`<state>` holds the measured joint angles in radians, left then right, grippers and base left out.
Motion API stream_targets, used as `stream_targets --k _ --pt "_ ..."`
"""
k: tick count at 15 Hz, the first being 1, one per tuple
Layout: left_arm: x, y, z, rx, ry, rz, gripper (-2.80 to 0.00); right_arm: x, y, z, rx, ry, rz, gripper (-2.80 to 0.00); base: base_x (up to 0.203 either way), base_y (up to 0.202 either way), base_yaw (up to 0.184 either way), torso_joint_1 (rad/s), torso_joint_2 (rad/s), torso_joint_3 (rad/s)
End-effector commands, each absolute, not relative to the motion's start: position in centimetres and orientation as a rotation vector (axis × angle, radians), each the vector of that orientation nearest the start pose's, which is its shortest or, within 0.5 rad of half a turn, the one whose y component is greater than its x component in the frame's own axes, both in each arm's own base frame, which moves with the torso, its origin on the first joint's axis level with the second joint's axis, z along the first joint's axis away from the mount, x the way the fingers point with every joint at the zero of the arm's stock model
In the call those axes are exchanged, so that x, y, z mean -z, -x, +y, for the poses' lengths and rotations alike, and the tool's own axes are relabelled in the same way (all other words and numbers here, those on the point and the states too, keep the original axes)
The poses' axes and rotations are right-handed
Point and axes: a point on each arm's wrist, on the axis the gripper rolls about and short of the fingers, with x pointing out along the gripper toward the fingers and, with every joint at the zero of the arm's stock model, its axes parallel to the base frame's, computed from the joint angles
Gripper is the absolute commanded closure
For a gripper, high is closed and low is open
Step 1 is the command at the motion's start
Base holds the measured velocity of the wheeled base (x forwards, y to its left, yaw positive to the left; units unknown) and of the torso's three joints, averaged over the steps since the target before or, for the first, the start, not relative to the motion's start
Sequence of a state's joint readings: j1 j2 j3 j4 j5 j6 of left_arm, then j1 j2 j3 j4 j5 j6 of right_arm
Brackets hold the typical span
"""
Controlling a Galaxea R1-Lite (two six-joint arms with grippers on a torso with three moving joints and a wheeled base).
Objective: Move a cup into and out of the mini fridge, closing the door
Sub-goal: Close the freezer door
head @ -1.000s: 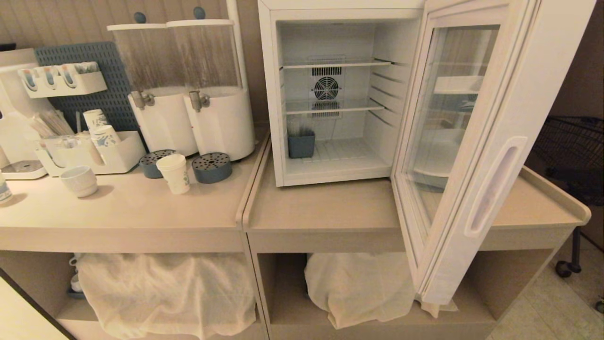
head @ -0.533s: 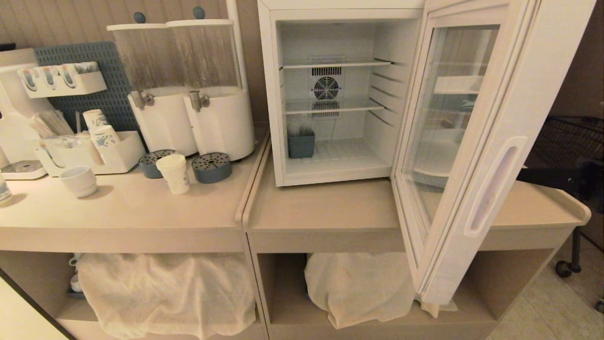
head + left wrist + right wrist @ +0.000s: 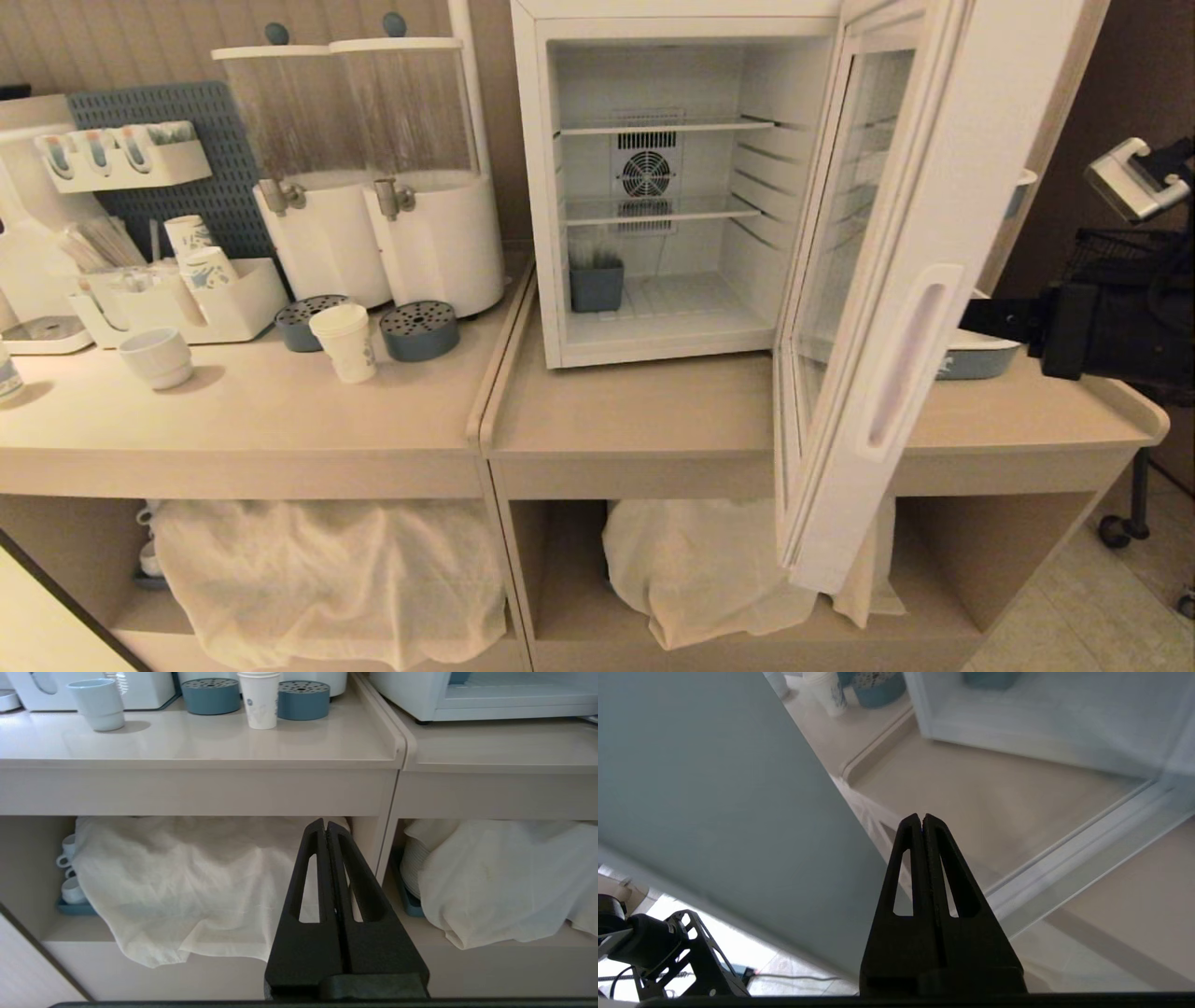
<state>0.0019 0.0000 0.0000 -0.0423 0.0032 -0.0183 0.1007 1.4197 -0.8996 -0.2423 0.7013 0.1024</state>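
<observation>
Pushing mini fridge (image 3: 653, 187) door (image 3: 910, 308) with right end effector (image 3: 922, 817) (fingers pressed together, empty); cup (image 3: 344, 343) waits on counter (image 3: 252, 411), door open.

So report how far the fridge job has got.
Done: the cup stands on the counter, none inside the mini fridge. In hand: the right gripper, shut, sits behind the half-open door. Left: shutting it. The left gripper idles low.
</observation>
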Motion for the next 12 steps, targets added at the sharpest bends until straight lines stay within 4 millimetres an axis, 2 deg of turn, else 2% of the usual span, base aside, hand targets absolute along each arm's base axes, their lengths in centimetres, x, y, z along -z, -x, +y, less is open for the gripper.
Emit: stream_targets --k 1,6,12 --pt "-7.4 2.1 0.0 -0.006 0.02 -0.022 0.0 -24.5 -24.0 4.9 -0.782 -0.179 0.333 0.0 0.0 0.0 0.0 0.0 0.0 0.0" --pt "-7.4 2.1 0.0 -0.007 0.021 -0.022 0.0 -25.2 -26.9 9.5 -0.574 -0.216 0.344 0.0 0.0 0.0 0.0 0.0 0.0 0.0" --pt "-7.4 2.1 0.0 -0.007 0.023 -0.024 0.0 -24.2 -31.8 14.0 -0.387 -0.178 0.328 0.0 0.0 0.0 0.0 0.0 0.0 0.0"
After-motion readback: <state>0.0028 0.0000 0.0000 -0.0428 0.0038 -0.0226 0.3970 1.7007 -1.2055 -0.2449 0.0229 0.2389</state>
